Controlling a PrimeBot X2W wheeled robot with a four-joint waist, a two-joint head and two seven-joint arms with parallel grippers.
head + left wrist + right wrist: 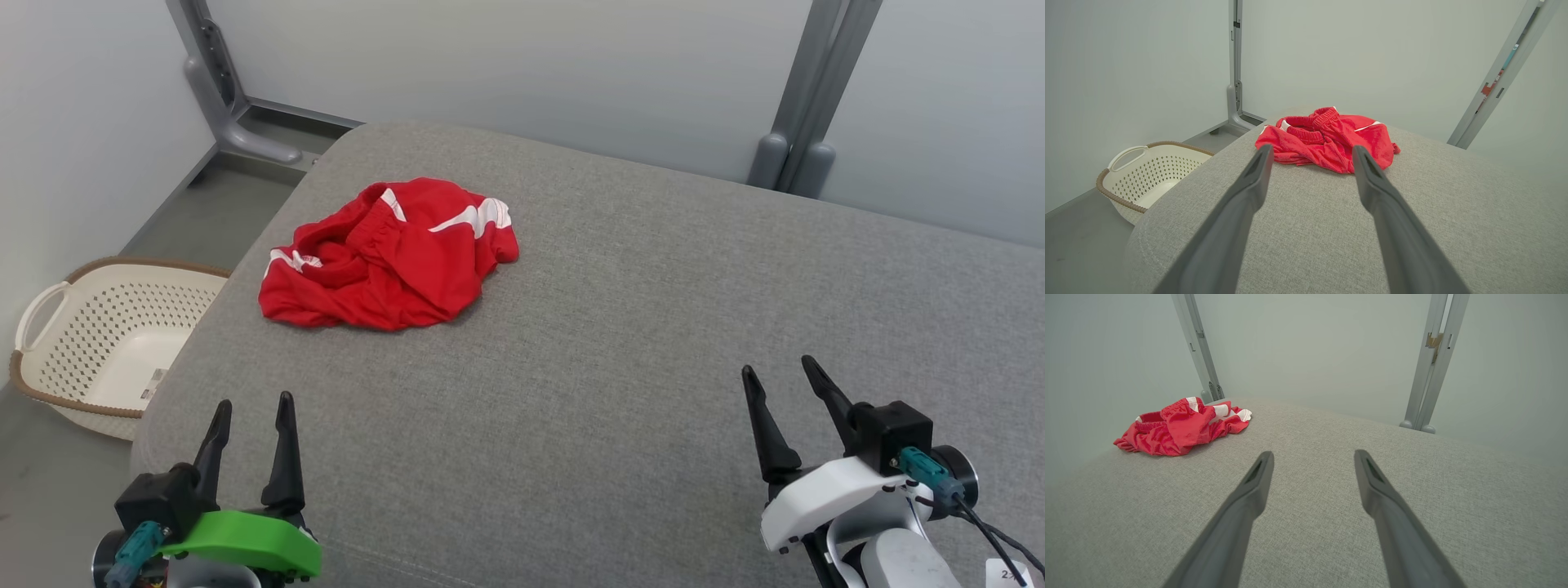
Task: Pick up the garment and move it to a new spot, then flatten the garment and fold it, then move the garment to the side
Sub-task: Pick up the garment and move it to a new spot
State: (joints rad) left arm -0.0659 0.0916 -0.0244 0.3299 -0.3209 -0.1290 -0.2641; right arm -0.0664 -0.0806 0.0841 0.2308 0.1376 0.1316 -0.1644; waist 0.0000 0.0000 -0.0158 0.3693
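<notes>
Garment [392, 257], a crumpled red heap with white stripes, seemingly shorts, lies straight ahead of the left claw [255, 401]. In the wrist view it sits framed between that claw's spread, empty fingers [1258, 171], apart from their tips. From the right claw [777, 366], likewise spread and holding nothing, it sits ahead and well off to the left, so the left arm looks the nearer. The heap's longer side runs crosswise to the left claw's fingers. It rests on a grey fabric pad [637, 310]. A perforated basket [90, 351] stands on the floor beyond the left claw's outer side, with pale walls behind.
</notes>
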